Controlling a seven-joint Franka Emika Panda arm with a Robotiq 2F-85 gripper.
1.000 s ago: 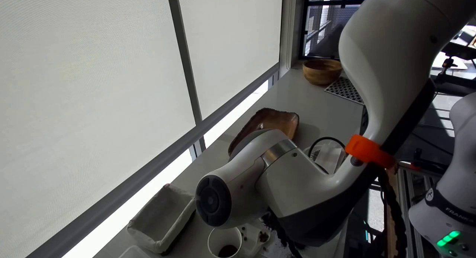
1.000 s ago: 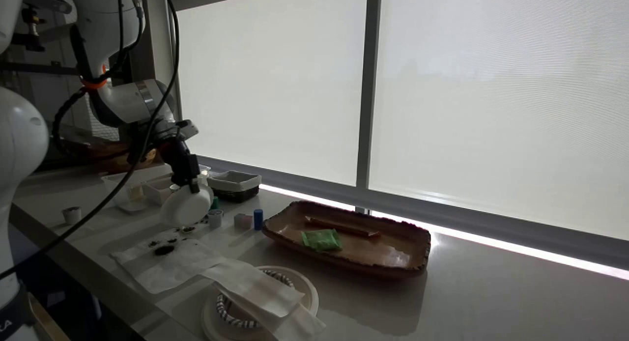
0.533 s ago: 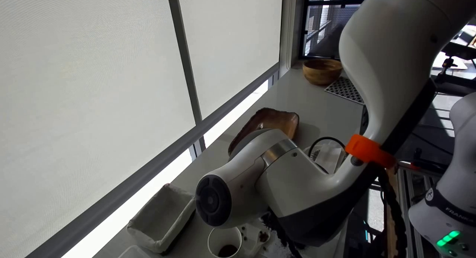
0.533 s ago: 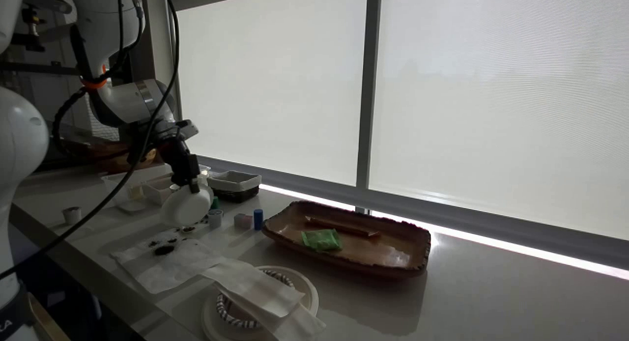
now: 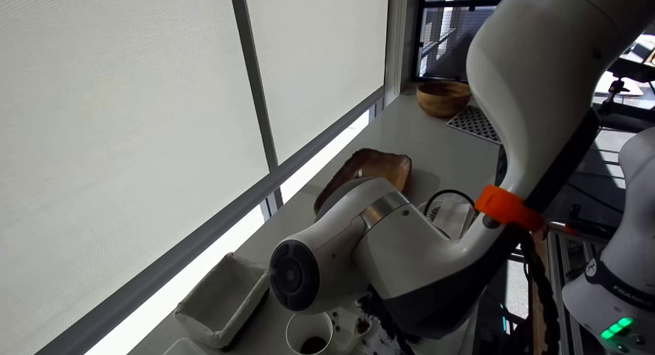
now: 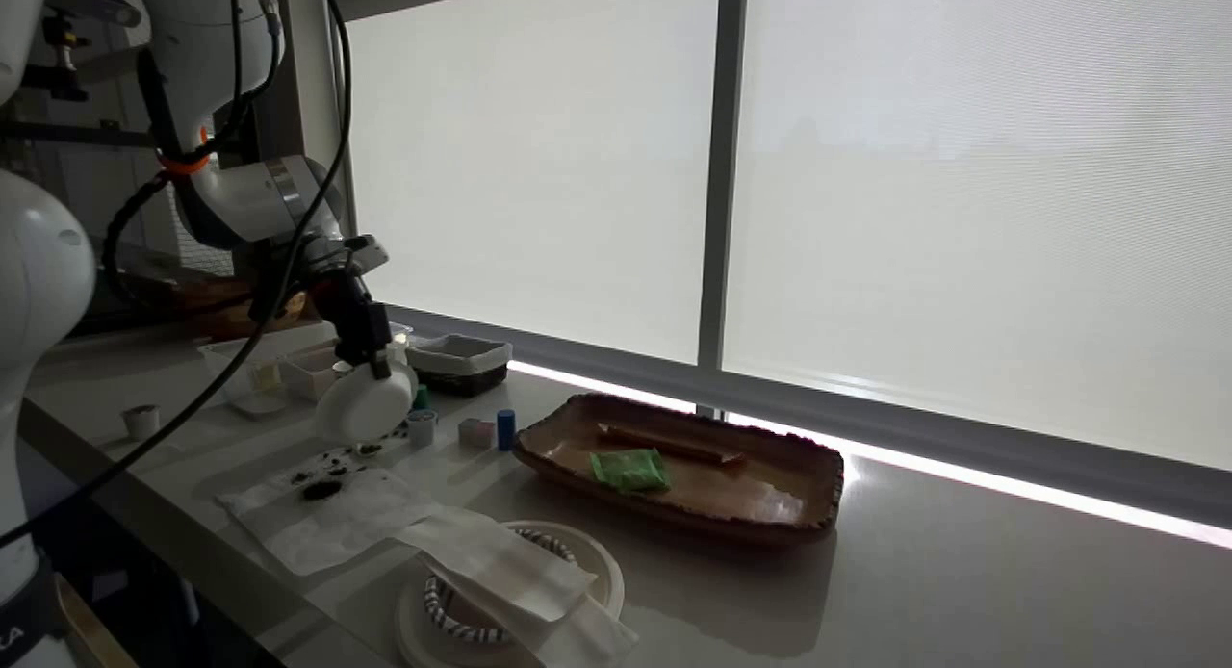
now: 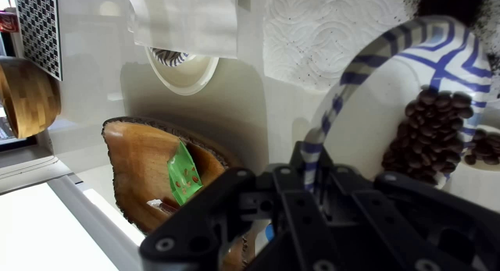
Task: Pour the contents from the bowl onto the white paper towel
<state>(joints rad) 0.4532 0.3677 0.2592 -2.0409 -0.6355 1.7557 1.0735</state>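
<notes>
My gripper (image 7: 312, 157) is shut on the rim of the bowl (image 7: 367, 114), which is white with blue stripes inside. Brown beans (image 7: 425, 142) lie gathered along one side of the bowl. In an exterior view my gripper (image 6: 378, 360) holds the bowl (image 6: 364, 408) tilted above the counter, with its white outside showing. The white paper towel (image 7: 312, 32) lies flat below, with dark grounds (image 7: 449, 7) on it. The towel (image 6: 327, 533) shows in an exterior view in front of the bowl. In an exterior view the arm hides the gripper and bowl.
A wooden tray (image 6: 770, 514) with a green packet (image 6: 630, 470) stands near the window. Plates (image 6: 611, 577) under napkins (image 6: 520, 572) lie beside the towel. A white cup (image 5: 309, 327), a lined basket (image 5: 222, 298), a blue cylinder (image 6: 505, 429) and a wooden bowl (image 5: 443, 102) also stand on the counter.
</notes>
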